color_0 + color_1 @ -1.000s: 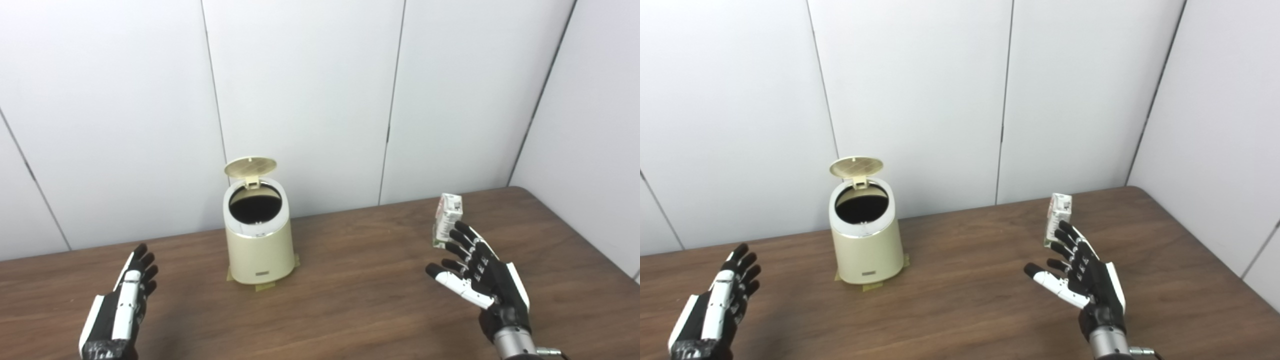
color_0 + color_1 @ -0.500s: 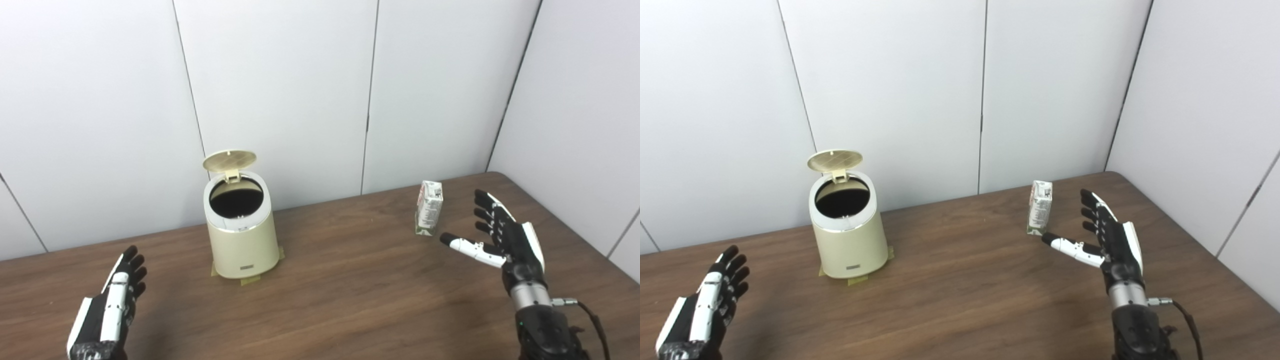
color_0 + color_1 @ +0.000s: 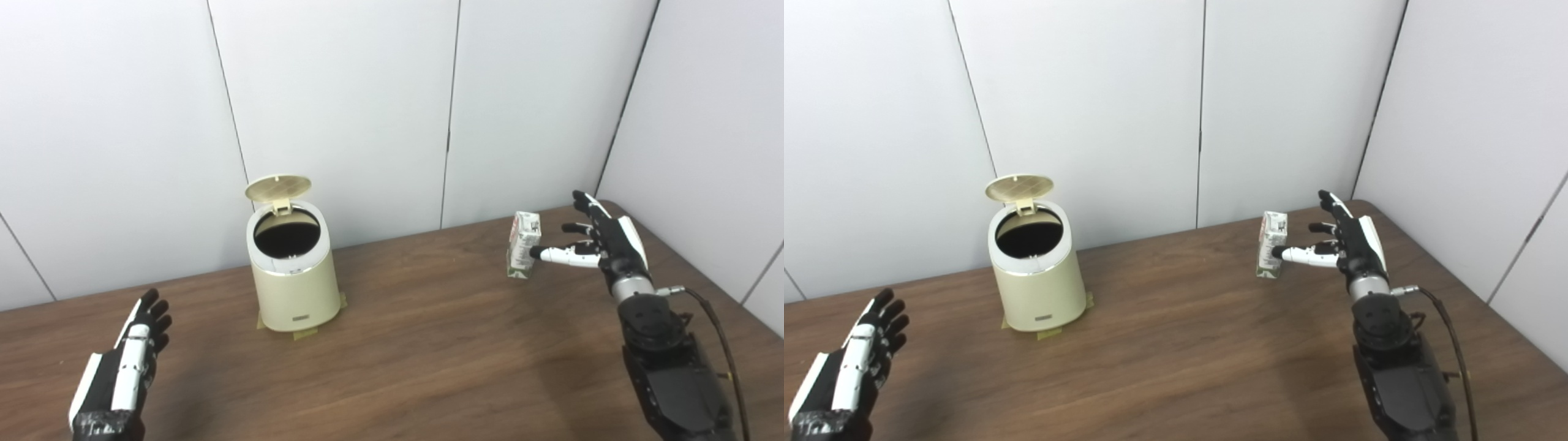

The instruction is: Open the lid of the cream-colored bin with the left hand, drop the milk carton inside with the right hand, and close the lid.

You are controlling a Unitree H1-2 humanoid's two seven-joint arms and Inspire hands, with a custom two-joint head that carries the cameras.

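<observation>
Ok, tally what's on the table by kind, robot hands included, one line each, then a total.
Cream-colored bin, lid up: 1
Milk carton, upright: 1
Robot hands, left hand and right hand, both open: 2
Total: 4

Surface (image 3: 429, 367): dark brown wood grain, smooth, low sheen with soft reflections. Bin (image 3: 297, 288): cream plastic, satin finish; a thin bright metallic-looking ring runs round its rim. Lid (image 3: 277, 188): same cream plastic, its underside marked with a fine grid texture. Tape tabs (image 3: 304, 334) at the bin's base: matt, tan. Milk carton (image 3: 522, 245): printed paperboard, slightly glossy. Right hand (image 3: 603, 242) and left hand (image 3: 125, 361): hard black and white plastic shells, glossy; right wrist shows a brushed metal collar (image 3: 631, 285). Wall panels (image 3: 343, 104): matt white, smooth.
</observation>
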